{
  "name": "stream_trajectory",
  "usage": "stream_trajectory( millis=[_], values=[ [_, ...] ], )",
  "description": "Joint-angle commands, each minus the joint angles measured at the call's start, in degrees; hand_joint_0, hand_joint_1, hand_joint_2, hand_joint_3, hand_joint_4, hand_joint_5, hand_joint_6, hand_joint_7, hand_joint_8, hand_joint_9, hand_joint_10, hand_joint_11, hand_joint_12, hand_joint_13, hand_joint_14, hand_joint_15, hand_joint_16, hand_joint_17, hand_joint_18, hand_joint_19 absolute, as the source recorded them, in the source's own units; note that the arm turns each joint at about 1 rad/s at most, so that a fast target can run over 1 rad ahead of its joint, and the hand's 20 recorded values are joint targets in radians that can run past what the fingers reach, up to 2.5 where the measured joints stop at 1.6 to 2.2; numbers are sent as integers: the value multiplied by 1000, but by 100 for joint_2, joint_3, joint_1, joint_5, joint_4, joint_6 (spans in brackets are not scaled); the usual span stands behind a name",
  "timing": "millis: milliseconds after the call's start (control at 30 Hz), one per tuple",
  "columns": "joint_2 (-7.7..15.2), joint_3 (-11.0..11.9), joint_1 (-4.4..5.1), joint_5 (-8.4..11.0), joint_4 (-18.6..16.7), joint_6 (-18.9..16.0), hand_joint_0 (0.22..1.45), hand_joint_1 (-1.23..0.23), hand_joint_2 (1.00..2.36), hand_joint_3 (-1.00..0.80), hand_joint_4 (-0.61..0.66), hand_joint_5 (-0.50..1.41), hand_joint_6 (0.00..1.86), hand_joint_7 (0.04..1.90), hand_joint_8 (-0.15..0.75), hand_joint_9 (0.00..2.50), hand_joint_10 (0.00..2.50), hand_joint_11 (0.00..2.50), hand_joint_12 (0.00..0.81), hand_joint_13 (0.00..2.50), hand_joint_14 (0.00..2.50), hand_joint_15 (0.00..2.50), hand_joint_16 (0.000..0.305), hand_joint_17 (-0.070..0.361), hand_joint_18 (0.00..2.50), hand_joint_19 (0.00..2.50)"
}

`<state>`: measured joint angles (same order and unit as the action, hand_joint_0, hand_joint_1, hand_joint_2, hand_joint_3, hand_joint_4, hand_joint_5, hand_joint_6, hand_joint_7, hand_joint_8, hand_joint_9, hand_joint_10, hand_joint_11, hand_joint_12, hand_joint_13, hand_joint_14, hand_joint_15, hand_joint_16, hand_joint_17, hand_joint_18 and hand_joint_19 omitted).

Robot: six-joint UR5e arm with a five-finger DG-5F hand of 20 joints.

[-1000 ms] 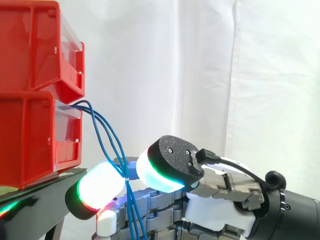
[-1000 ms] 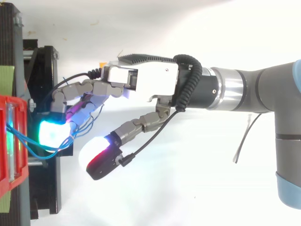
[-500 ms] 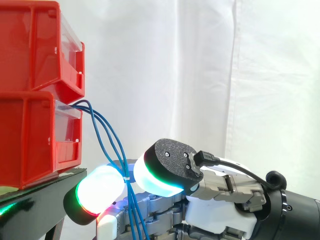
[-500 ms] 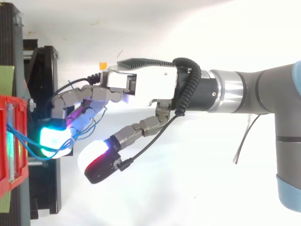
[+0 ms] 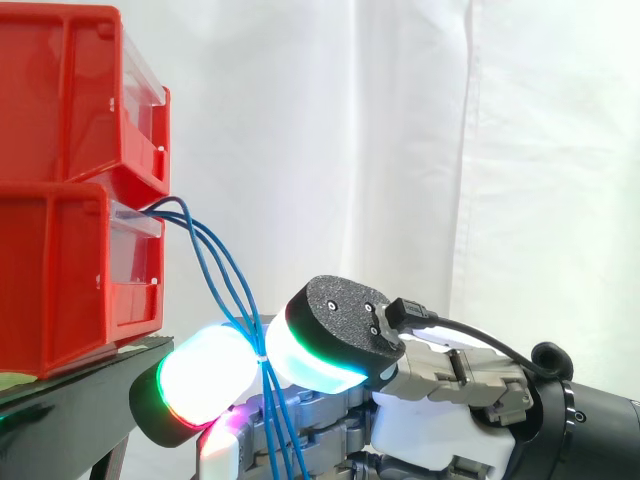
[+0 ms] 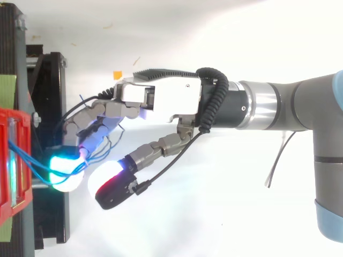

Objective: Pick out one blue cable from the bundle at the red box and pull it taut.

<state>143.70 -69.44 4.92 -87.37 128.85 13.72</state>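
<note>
White curtain [image 5: 400,150] hangs behind the whole setup. Several blue cables [image 5: 228,285] come out of the front of the lower red bin [image 5: 60,270]. They arc away from it in a loose curve, not taut, and drop below the level of its floor, where a small white tie [image 5: 262,350] bunches them.

At that tie the hand [image 6: 166,93] has the strands loose between its parted pads, not yet pinched, with its fingers curled. A finger pad [image 5: 205,385] glowing white with a green and red edge sits on the side nearer the lower red bin. The thumb pad [image 5: 325,335] sits on the side away from it, and the cables run down between the two. From above, the same finger pad glows cyan just off the front of the lower red bin, the thumb pad lies just beside it, and blue strands loop among the curled fingers.

An upper red bin [image 5: 60,90] is stacked on the lower red bin, and both rest on a black stand [image 5: 70,400]. The grey arm [image 6: 300,104] stretches well away from the lower red bin.
</note>
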Motion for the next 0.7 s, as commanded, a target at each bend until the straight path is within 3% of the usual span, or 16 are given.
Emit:
stream_trajectory(
  millis=[0, 433, 667],
  values=[
    [0, 1, 0, 1, 0, -62, 556, -661, 1013, -324, 42, -194, 844, 764, 188, 860, 16, 478, 285, 806, 21, 473, 41, 92, 737, 689],
    [0, 1, 0, 1, 0, -168, 553, -635, 1020, -182, 14, -178, 956, 756, 215, 918, 18, 546, 288, 810, 21, 492, 41, 92, 737, 692],
    [0, 27, 0, -8, 150, -414, 566, -640, 1019, -184, 15, -164, 968, 790, 218, 952, 19, 586, 287, 818, 20, 508, 40, 90, 736, 688]
  ],
)
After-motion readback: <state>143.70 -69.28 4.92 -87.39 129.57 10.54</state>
